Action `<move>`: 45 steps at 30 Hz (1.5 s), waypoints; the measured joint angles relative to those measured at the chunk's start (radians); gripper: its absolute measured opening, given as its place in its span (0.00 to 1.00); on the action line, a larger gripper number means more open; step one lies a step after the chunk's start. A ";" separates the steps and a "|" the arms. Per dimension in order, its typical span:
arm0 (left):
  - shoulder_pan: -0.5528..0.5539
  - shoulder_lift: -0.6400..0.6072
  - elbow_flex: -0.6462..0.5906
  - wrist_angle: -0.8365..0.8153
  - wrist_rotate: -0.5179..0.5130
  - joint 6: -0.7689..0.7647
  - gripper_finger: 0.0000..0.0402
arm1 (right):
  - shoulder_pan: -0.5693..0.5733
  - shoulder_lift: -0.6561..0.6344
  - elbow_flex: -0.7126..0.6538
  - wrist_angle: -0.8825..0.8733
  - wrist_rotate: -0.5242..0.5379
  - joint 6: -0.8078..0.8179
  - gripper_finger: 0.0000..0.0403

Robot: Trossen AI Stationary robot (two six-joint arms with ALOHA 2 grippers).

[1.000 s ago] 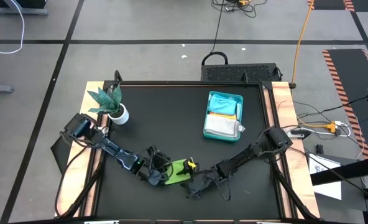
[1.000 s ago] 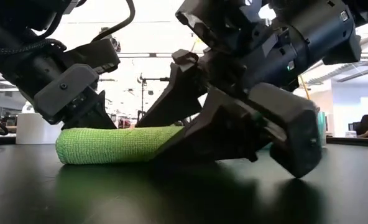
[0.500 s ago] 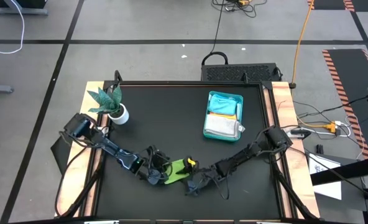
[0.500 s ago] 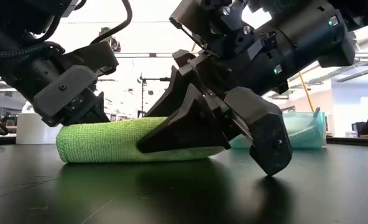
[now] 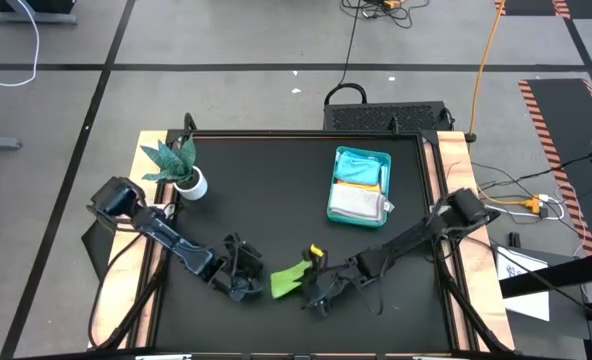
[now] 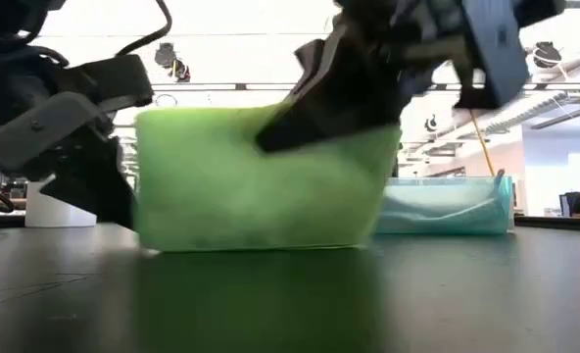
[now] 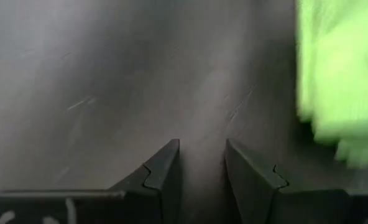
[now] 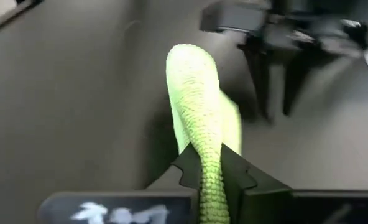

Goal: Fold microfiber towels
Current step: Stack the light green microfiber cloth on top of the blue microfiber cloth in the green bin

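Observation:
The lime green towel [image 5: 288,280] is near the table's front edge, between my two grippers. My right gripper [image 5: 311,285] is shut on it and holds it up; in the low view the towel [image 6: 261,186] hangs as a wide sheet. Just left of the towel, my left gripper [image 7: 202,168] stands open over bare table with nothing between its fingers. Other folded towels lie in the teal tray [image 5: 378,160] at the back right. My right gripper pinches the towel's raised upper edge [image 8: 210,163] between its two fingers, coming slantwise from the table's right and pointing down. One layer or several, I cannot tell. The towel hangs below the fingers, and its lower edge [image 6: 261,243] is at the table top.
A small green plant in a white pot [image 5: 189,183] stands at the table's far left. The teal tray [image 6: 491,191] shows behind the towel in the low view. Bare black table lies between the plant and the tray.
My right gripper has shut on the green towel and gone up, raising it from a low roll on the table into a hanging sheet. My left gripper has drawn back toward the table's left, off the towel's left end.

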 joint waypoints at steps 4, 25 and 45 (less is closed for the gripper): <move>-0.026 -0.006 0.000 -0.046 -0.050 -0.050 0.33 | -0.004 -0.131 0.000 -0.123 0.002 0.058 0.04; -0.035 -0.006 0.001 -0.045 -0.063 -0.065 0.33 | -0.703 -0.746 -0.241 -0.568 0.198 -0.307 0.02; -0.032 -0.006 0.002 -0.032 -0.065 -0.064 0.33 | -0.769 -0.738 -0.637 -0.102 0.005 -0.397 0.04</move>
